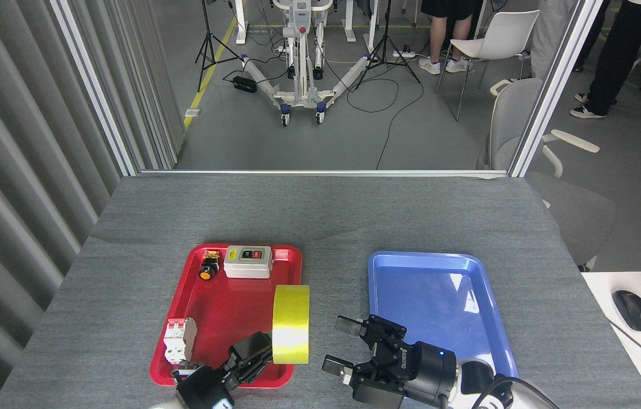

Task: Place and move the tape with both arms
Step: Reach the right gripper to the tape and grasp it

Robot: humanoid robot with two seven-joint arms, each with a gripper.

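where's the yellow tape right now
In the head view, the tape is held on edge by the left gripper over the red tray's right rim, the open right gripper beside it.

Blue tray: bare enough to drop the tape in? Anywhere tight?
The blue tray holds nothing; most of its near side sits under the right end effector and arm. Bare table spans the far half. Tight: the strip between trays, with the tape in the left end effector, and the red tray.
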